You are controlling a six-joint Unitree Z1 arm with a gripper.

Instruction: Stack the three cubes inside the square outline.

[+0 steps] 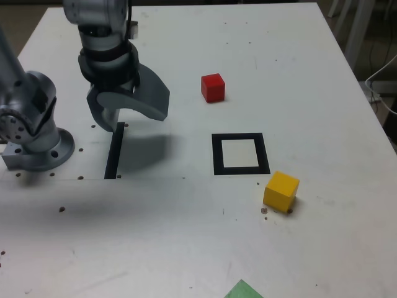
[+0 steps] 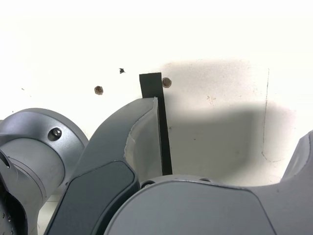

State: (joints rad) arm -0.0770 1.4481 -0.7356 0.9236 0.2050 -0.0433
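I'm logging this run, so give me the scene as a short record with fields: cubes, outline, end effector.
red cube: on the table, beyond the outline
yellow cube: near the outline's corner, outside it
green cube: partly cut off at the exterior view's bottom edge
square outline: empty
end effector: open, holding nothing, above the black tape strip
stacked: none

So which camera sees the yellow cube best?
The exterior view. The yellow cube sits there in full on the table, just beside a corner of the square outline. The wrist view shows none of it, only the open fingers, bare table and a black tape strip.
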